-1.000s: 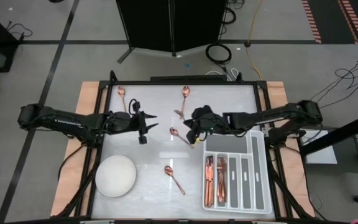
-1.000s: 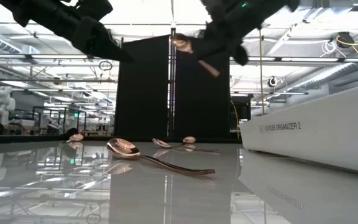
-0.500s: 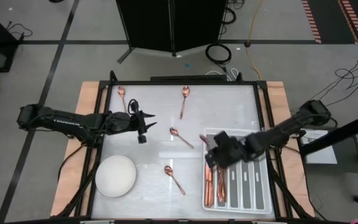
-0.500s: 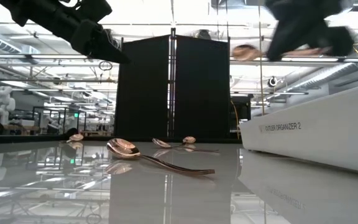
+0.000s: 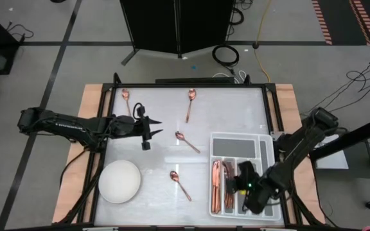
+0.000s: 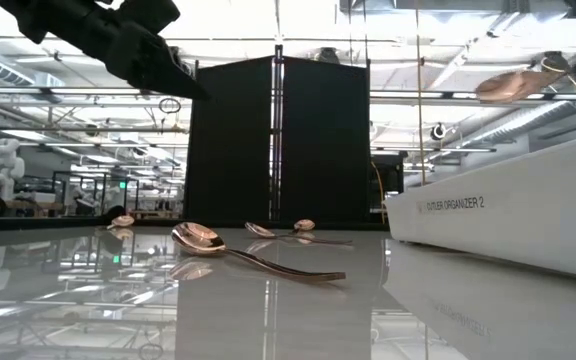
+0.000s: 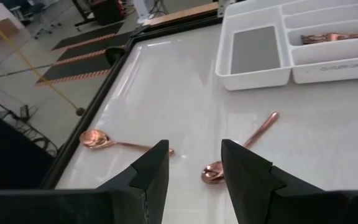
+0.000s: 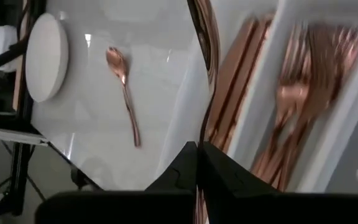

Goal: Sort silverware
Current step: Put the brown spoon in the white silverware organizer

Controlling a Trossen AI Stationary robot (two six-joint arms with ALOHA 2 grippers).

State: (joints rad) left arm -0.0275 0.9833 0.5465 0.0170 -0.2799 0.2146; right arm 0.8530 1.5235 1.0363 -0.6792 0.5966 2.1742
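Observation:
Copper spoons lie flat on the white table: one at the middle, one nearer, and two at the far edge. The grey divided tray at the near right holds copper pieces in its left slots. My right gripper hovers over the tray, shut on a copper spoon. My left gripper hangs open over the table's left middle, above bare table, touching nothing. My right gripper pinches the spoon's handle between its two shut fingers, slanting down from above. The spoon runs on from the fingertips, along them. It is lifted clear above the tray, nearly level, its bowl end away from the gripper.
A white round bowl stands at the near left. The tray's right slots hold nothing that shows. A black frame rims the table.
My right gripper has swung from the table's middle toward the near right edge, over the tray, carrying the spoon clear of the table. Its wrist has rolled and tipped downward on the way. The spoons on the table have not moved.

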